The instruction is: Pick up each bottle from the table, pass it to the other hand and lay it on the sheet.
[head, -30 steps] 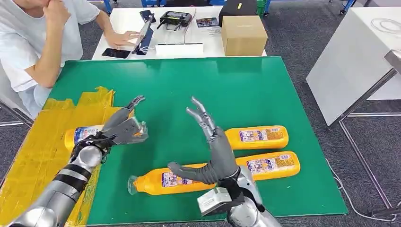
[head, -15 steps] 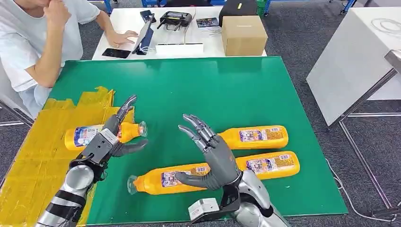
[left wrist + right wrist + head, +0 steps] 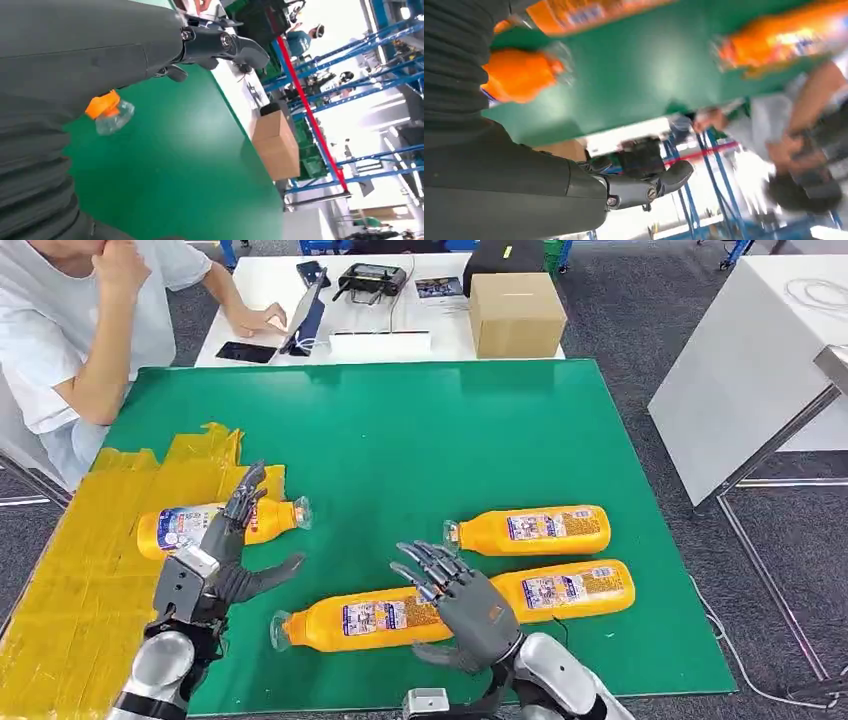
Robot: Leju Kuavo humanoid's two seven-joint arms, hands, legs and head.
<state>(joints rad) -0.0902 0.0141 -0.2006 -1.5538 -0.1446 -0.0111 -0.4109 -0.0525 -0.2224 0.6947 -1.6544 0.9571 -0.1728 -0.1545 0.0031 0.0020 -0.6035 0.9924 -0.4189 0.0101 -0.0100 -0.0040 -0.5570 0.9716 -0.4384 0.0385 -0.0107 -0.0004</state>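
Counting one bottle laid on the yellow sheet and three bottles left on the green table, I hold nothing, left hand and right hand both spread.

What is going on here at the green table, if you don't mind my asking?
A humanoid robot is moving orange bottles from the green mat to the yellow sheet. One bottle lies at the sheet's edge, its cap end over the green. Three more lie on the mat. The left hand is open beside the sheet bottle, holding nothing. The right hand is open above the nearest bottle, not gripping it. A person sits at the far left corner.
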